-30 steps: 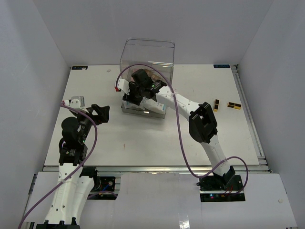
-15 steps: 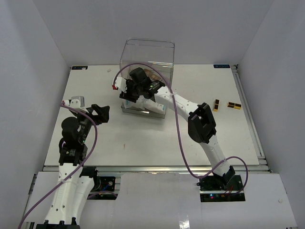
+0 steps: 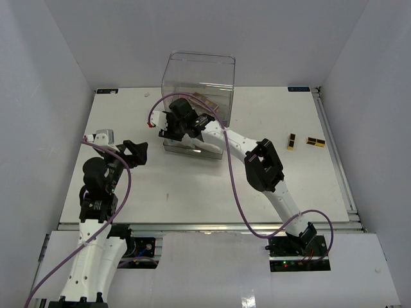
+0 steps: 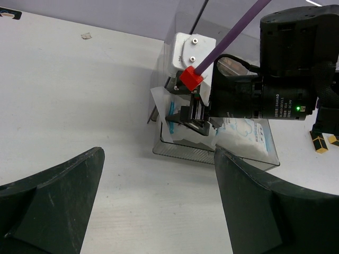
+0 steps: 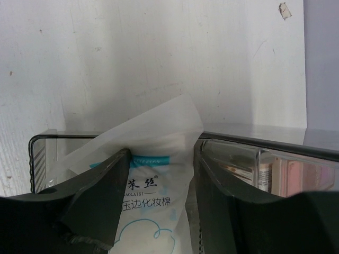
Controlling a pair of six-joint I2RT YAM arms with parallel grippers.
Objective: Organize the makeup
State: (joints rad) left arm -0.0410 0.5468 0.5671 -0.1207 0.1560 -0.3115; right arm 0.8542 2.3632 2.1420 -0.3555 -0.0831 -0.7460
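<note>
My right gripper (image 3: 168, 126) reaches into the clear tray (image 3: 172, 147) at the foot of the clear plastic box (image 3: 198, 77). In the right wrist view its fingers (image 5: 90, 196) are closed on a white-and-blue packet (image 5: 153, 180), whose corner sticks out past the fingertips. The left wrist view shows the right gripper (image 4: 186, 114) and the packet (image 4: 246, 132) lying in the tray (image 4: 212, 156). Pink palettes (image 5: 296, 174) stand inside the box. Two small brown-orange palettes (image 3: 291, 142) (image 3: 314, 142) lie on the table at the right. My left gripper (image 3: 131, 153) is open and empty above the table (image 4: 159, 211).
The clear box stands at the back centre of the white table (image 3: 192, 186). White walls close in on three sides. A small scrap (image 4: 86, 36) lies on the table at the far left.
My right gripper has moved left along the front of the box, with the packet in it. The left arm has not moved.
</note>
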